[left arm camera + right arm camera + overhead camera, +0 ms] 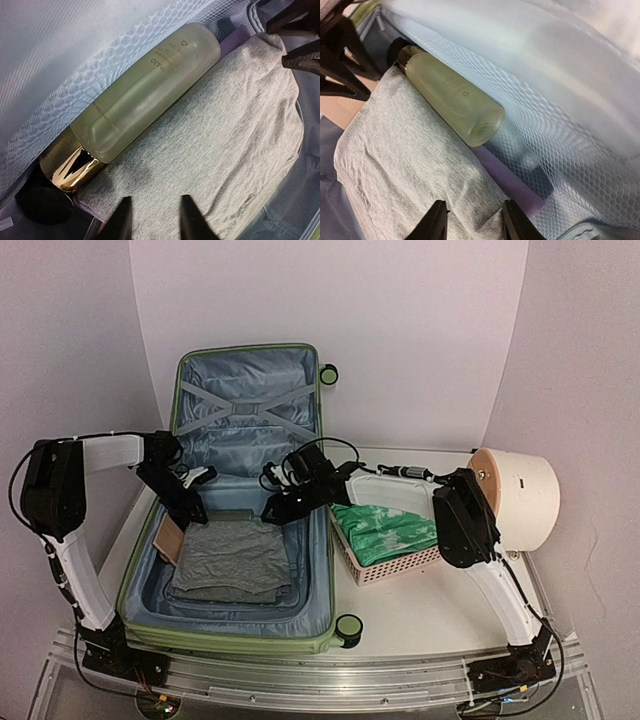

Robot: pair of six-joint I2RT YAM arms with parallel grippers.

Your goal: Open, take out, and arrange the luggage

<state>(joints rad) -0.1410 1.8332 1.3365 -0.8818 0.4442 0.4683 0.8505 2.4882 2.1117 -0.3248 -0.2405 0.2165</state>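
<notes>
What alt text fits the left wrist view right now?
A frosted pale-green bottle with a gold cap lies on its side between a grey folded cloth and the mesh lining of the luggage. The left claw hangs open over the cloth, holding nothing.

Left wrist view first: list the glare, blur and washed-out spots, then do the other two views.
Left wrist: hard glare on the gold cap of the frosted bottle; the mesh pocket above it is soft and pale. Right wrist: the lining at upper right is blown out and blurred, the bottle sharp. Top external: even light, soft shadows inside the luggage.
</notes>
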